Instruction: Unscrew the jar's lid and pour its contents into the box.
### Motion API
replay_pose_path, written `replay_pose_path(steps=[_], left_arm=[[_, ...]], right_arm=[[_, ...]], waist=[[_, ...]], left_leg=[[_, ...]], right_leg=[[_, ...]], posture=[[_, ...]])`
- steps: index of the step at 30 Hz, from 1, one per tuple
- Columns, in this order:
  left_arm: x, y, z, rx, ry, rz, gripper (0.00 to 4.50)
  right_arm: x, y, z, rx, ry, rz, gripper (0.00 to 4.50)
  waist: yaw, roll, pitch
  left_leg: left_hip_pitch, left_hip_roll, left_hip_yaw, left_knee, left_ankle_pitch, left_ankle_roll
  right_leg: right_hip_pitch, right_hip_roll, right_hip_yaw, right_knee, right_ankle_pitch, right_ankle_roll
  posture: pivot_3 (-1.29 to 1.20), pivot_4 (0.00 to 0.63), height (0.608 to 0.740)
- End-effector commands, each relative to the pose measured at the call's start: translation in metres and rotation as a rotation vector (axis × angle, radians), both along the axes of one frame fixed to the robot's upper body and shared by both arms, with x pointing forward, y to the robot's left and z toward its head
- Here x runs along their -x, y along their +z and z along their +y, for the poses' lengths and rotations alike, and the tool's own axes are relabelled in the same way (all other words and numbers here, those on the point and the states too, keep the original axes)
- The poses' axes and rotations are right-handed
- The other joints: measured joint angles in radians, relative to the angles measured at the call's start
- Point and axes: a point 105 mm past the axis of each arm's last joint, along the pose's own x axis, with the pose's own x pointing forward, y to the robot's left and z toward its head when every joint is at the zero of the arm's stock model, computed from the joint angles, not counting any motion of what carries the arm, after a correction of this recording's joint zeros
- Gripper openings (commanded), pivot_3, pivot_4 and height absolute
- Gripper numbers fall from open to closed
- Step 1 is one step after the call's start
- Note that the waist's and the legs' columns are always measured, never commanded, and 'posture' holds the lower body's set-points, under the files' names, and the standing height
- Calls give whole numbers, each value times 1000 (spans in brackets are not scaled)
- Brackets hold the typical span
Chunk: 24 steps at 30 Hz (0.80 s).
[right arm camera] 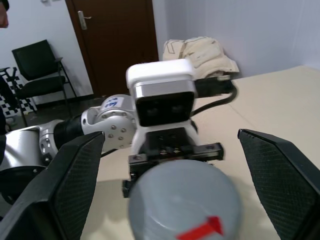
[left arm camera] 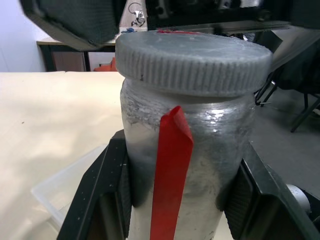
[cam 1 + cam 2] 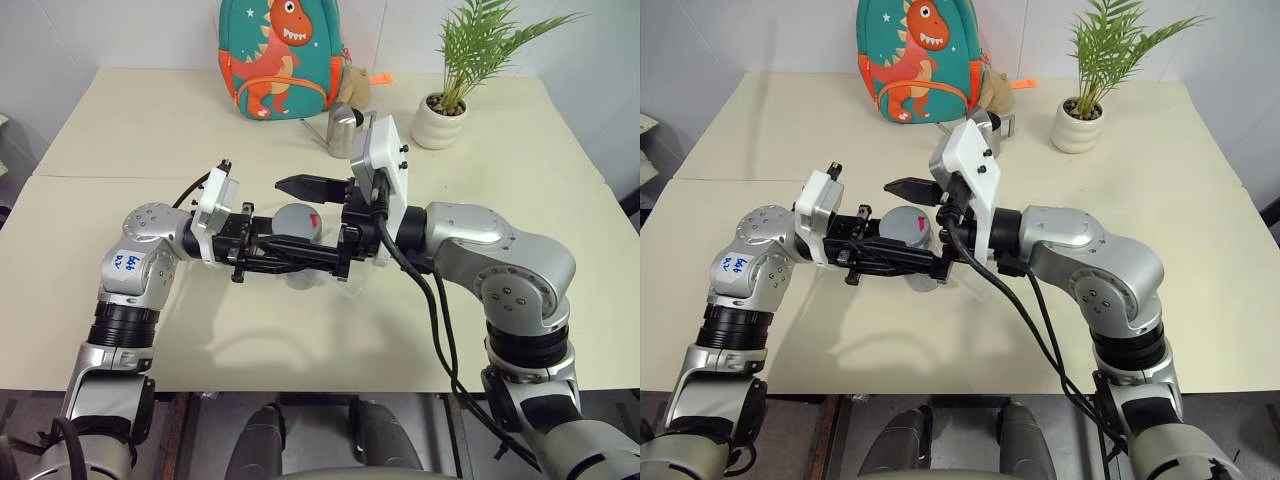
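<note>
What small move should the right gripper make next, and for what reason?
Probably close the right gripper on the lid. Its fingers stand wide open on either side of the lid, which is still on the jar, and the left gripper already clamps the jar's body.

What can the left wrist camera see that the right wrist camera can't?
Left wrist view: the jar body with its red strip, clamped between the left gripper fingers, plus a corner of the clear box. Right wrist view: the open right gripper around the lid, a dark door and a black chair. Both show the grey lid and the cream table.
</note>
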Motion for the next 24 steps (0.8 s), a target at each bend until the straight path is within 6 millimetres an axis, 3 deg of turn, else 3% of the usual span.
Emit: replay_pose_path(steps=[1, 24], left_arm=[[3, 10, -3, 6, -28, -49, 1894], [2, 9, -5, 9, -46, -52, 1894]], right_arm=[[4, 5, 4, -10, -4, -57, 4480], [-16, 2, 1, 31, -7, -124, 4480]], waist=[[0, 0, 0], [0, 0, 0]], left_leg=[[0, 0, 0, 0, 0, 0], [0, 0, 0, 0, 0, 0]], right_leg=[[0, 0, 0, 0, 0, 0], [0, 0, 0, 1, 0, 0]], posture=[[0, 150, 740], [0, 150, 740]])
